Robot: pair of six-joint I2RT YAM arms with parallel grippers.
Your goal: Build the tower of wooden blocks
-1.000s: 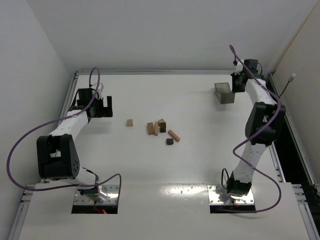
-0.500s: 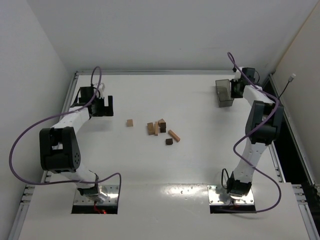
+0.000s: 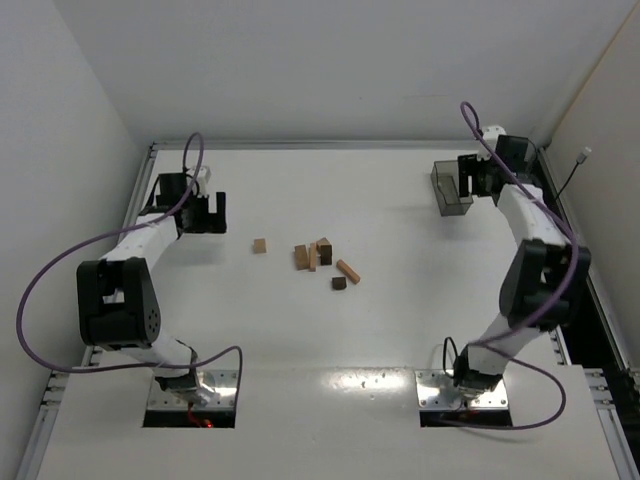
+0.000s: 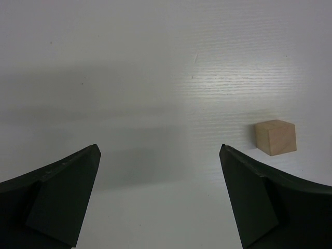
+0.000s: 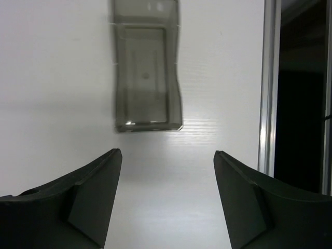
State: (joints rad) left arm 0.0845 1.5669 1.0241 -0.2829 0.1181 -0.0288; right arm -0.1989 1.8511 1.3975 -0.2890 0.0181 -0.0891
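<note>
Since no tower stands yet, its blocks (image 3: pixel 318 255) lie loose in the middle of the surface (image 3: pixel 400 320), well apart from either pair of jaws. There is a small huddle of tan and dark pieces touching one another, with a long tan block (image 3: pixel 348 270) and a dark cube (image 3: pixel 339 283) just beside it, and one tan cube (image 3: pixel 260 245) off to the left.

The left jaws hang wide open and empty at the far left, low over bare surface, with the tan cube just ahead and to their right. That reads as a ready stance for a first pick, the gap far wider than the cube needs.

The right jaws stand parted too, holding nothing, in the far right corner next to the dark tray (image 3: pixel 450 186). From the wrist the tray shows empty. It sits there, I judge, to stay clear of the building spot. Stacking looks not yet begun.
</note>
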